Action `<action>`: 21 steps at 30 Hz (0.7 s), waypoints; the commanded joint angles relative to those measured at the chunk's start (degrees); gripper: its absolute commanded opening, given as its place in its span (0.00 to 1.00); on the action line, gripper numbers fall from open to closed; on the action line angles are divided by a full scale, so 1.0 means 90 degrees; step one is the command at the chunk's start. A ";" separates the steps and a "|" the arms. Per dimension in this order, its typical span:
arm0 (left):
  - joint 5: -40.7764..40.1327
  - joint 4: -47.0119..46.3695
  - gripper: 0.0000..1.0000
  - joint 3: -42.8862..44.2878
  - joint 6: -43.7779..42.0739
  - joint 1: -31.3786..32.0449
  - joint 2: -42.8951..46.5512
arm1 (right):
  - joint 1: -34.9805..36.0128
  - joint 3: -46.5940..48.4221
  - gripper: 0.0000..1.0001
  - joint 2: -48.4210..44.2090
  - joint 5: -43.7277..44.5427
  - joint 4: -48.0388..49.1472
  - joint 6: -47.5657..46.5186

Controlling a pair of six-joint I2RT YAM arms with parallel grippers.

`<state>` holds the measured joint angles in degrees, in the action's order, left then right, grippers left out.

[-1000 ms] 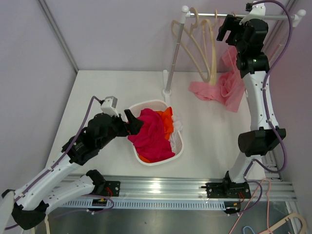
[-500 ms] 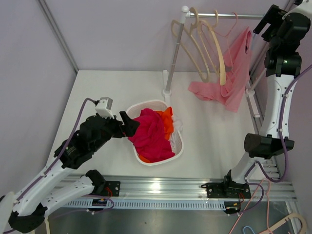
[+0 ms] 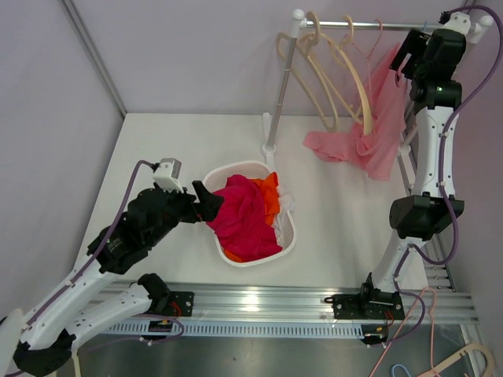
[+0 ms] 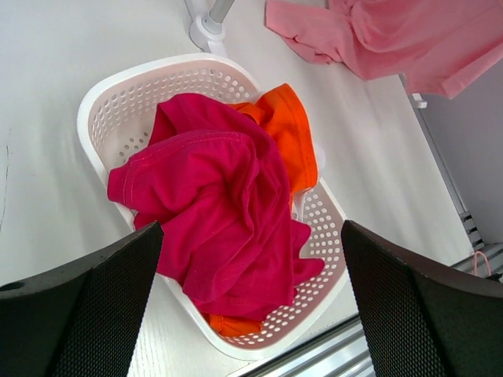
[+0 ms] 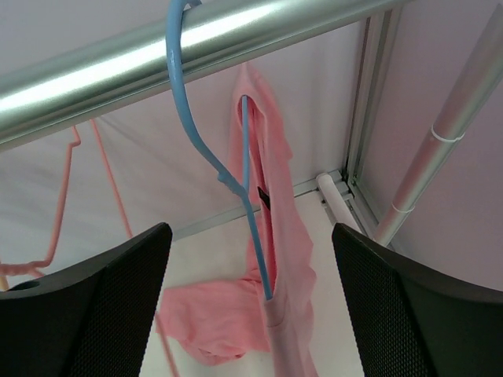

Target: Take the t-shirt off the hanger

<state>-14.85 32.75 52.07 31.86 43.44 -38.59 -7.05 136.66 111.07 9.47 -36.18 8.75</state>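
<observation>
Soft pink t-shirt (image 5: 279, 204) hanging lengthwise down from shiny round rail (image 5: 157, 39) on thin blue hanger (image 5: 251, 157). Spread apart: right end effector (image 3: 407, 56) beside rail, left end effector (image 3: 208, 203) well below.

Pink t-shirt (image 3: 383, 98) hangs below the rail (image 3: 361, 25), trailing onto the table (image 3: 157, 149).

bright, even light with soft shadows, glare streaking the hanging rail (image 5: 236, 23), views sharp.

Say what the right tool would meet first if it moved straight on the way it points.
Most likely the blue hanger carrying the pink t-shirt, hanging from the rail between the open fingers of the right tool; depth is unclear.
</observation>
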 commanded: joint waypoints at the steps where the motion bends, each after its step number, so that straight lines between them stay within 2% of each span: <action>1: -0.0098 -0.0240 0.99 -0.0093 -0.0170 -0.0003 -0.0117 | 0.0051 0.0040 0.87 0.0109 0.0197 0.0465 -0.0211; 4: -0.0078 -0.0368 1.00 -0.0210 -0.0190 -0.0003 -0.0107 | 0.0051 0.0089 0.85 0.0353 0.0217 0.0622 -0.0230; 5: -0.0069 -0.0387 1.00 -0.0220 -0.0190 -0.0003 -0.0126 | 0.0060 0.0137 0.77 0.0432 0.0188 0.0680 -0.0240; 7: -0.0098 -0.0407 1.00 -0.0239 -0.0180 -0.0003 -0.0165 | 0.0061 0.0206 0.69 0.0627 0.0187 0.0758 -0.0279; 10: -0.0273 -0.0338 0.99 -0.0258 -0.0093 -0.0003 -0.0205 | 0.0061 0.0235 0.65 0.0745 0.0188 0.0885 -0.0299; 12: -0.0312 -0.0358 0.99 -0.0288 -0.0063 -0.0003 -0.0166 | 0.0060 0.0226 0.54 0.0804 0.0187 0.0915 -0.0309; 13: -0.0351 -0.0358 1.00 -0.0298 -0.0063 -0.0003 -0.0146 | 0.0061 0.0226 0.39 0.0814 0.0158 0.0973 -0.0318; 14: -0.0361 -0.0358 0.99 -0.0307 -0.0073 -0.0003 -0.0136 | 0.0061 0.0206 0.31 0.0794 0.0129 0.0993 -0.0328; 15: -0.0391 -0.0358 0.99 -0.0317 -0.0073 -0.0003 -0.0107 | 0.0070 0.0196 0.17 0.0784 0.0129 0.1061 -0.0347; 19: -0.0391 -0.0377 1.00 -0.0327 -0.0073 -0.0003 -0.0068 | 0.0129 0.0206 0.01 0.0638 0.0216 0.1285 -0.0532; 21: -0.0381 -0.0377 0.99 -0.0317 -0.0073 -0.0003 -0.0068 | 0.0158 0.0206 0.00 0.0483 0.0256 0.1383 -0.0601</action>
<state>-17.39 31.18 49.39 31.44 43.44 -39.88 -6.28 136.75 119.15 10.52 -29.21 5.15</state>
